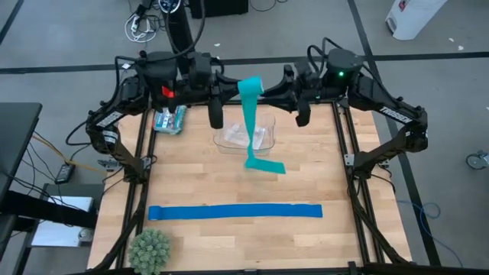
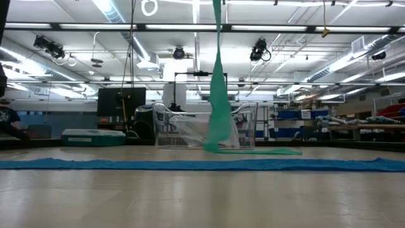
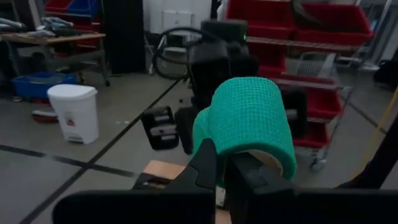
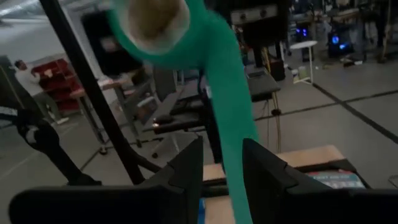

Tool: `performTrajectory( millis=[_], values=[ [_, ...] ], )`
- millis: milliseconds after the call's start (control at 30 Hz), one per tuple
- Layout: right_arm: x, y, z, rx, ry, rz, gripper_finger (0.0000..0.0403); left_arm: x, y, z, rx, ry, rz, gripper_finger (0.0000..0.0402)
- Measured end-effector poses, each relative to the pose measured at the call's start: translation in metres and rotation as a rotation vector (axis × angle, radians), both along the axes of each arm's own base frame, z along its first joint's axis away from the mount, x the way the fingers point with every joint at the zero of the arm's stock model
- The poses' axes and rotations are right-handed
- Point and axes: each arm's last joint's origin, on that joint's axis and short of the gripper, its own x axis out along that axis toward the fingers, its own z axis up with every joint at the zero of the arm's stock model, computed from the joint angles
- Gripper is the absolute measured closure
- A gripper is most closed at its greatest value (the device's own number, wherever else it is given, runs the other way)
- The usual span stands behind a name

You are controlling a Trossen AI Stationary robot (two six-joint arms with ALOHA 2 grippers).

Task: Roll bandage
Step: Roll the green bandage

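Observation:
The teal bandage is partly wound into a roll [image 1: 250, 85] that is held high over the table's far middle. Its free strip [image 2: 218, 82] hangs straight down, and its lower end [image 1: 265, 165] lies on the wood beside a clear container. My left gripper [image 3: 225, 163] comes in level from the table's left and is shut on the roll [image 3: 249, 118]. My right gripper [image 4: 222, 165] comes in level from the right, just under the roll [image 4: 155, 22]. It is open, and the hanging strip [image 4: 233, 143] passes between its fingers. My left gripper pinches the roll at the end that faces it [image 3: 214, 140], between its two fingers, coming level from the table's left. The fingers hide the exact spot. The roll is lifted clear, with the strip hanging slack from it. Whether my right gripper touches the strip cannot be told.
A clear plastic container [image 1: 244, 136] stands under the roll. A long royal-blue strip [image 1: 235, 211] lies flat across the near half of the table. A teal packet [image 1: 170, 119] lies at the far left, and a spiky green ball [image 1: 149, 248] sits at the near left corner.

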Motion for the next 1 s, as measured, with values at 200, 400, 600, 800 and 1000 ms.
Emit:
performTrajectory(
  millis=[200,400,600,800,1000],
  values=[
    [0.011,-0.001,-0.008,-0.04,0.027,-0.015,0.0297,0.0,0.005,0.001,-0.065,-0.025,-0.03,0.0385],
    [0.016,-0.003,-0.015,-0.099,0.078,-0.045,0.0298,-0.001,0.006,0.003,-0.096,-0.045,-0.067,0.0385],
    [0.016,-0.005,-0.018,-0.12,0.099,-0.051,0.0301,0.0,0.006,0.004,-0.121,-0.058,-0.081,0.0385],
    [0.024,-0.003,-0.024,-0.122,0.117,-0.016,0.0301,0.0,0.006,0.004,-0.123,-0.065,-0.084,0.038],
    [0.039,0.007,-0.034,-0.091,0.156,0.067,0.0354,-0.001,0.011,0.004,-0.116,-0.06,-0.037,0.0381]
  ],
)
